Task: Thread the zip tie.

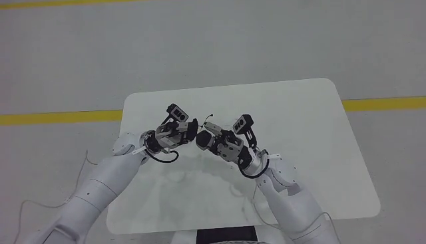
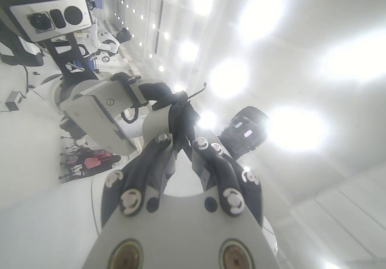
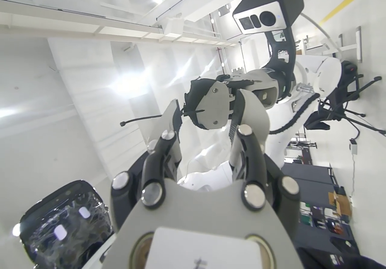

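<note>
Nearest the robot, the right gripper [image 1: 202, 139] hangs just beside the left gripper [image 2: 180, 119], tip to tip. Its 2 fingers are spread wide and grip nothing; they straddle the left gripper's tip, and 1 of them sits right against the strap.

The left gripper is closed on the zip tie [image 3: 141, 119], pinching it between its fingertips. From that pinch the thin black strap sticks out sideways, past the right gripper's finger, and ends in a small knob hanging free in the air. Below both lies the white table [image 1: 299, 111], stretching well beyond the left gripper.

As far as I can judge, the threading is not done. No closed loop shows, and the 1 visible end is loose. What seems left is to bring the 2 ends together and feed the tail through the head.

The strap's other end is buried inside the left gripper's fingertips. The knob is too small to say whether it is the head.
</note>
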Motion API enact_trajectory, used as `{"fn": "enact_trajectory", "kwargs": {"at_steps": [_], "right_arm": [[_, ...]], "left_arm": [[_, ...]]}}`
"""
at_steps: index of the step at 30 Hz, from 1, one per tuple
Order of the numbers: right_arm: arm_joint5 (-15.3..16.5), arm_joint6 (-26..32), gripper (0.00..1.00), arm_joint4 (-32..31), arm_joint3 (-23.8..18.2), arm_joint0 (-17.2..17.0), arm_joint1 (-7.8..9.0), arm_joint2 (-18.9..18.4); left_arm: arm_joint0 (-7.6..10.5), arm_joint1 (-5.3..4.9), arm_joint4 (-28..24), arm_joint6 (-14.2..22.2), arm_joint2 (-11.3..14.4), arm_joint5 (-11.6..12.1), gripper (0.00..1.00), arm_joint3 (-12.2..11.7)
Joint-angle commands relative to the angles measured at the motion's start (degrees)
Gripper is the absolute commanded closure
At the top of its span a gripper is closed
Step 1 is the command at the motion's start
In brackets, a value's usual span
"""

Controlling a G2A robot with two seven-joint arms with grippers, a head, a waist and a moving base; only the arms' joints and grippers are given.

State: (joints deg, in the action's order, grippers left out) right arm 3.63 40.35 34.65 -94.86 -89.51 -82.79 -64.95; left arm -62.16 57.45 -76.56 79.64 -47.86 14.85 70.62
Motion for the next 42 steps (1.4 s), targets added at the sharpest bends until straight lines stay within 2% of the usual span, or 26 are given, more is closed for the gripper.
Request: {"fn": "enact_trajectory", "kwargs": {"at_steps": [1,10,25,34,42], "right_arm": [[0.7,-0.1,0.64,0.3,0.0,-0.1,0.05,0.2],[4.0,-0.1,0.71,1.5,-0.3,-0.6,0.37,1.0],[6.6,-1.1,0.82,1.9,0.2,-0.3,0.76,2.8],[5.6,-2.4,0.8,3.8,0.4,-0.2,1.02,3.1],[2.0,-0.7,0.79,10.1,0.9,0.0,1.37,2.1]], "left_arm": [[0.0,0.0,0.0,0.0,0.0,0.0,1.0,0.0],[0.0,0.0,0.0,0.0,0.0,0.0,1.0,0.0],[0.0,0.0,0.0,0.0,0.0,0.0,1.0,0.0],[0.0,0.0,0.0,0.0,0.0,0.0,1.0,0.0],[0.0,0.0,0.0,0.0,0.0,0.0,1.0,0.0]]}}
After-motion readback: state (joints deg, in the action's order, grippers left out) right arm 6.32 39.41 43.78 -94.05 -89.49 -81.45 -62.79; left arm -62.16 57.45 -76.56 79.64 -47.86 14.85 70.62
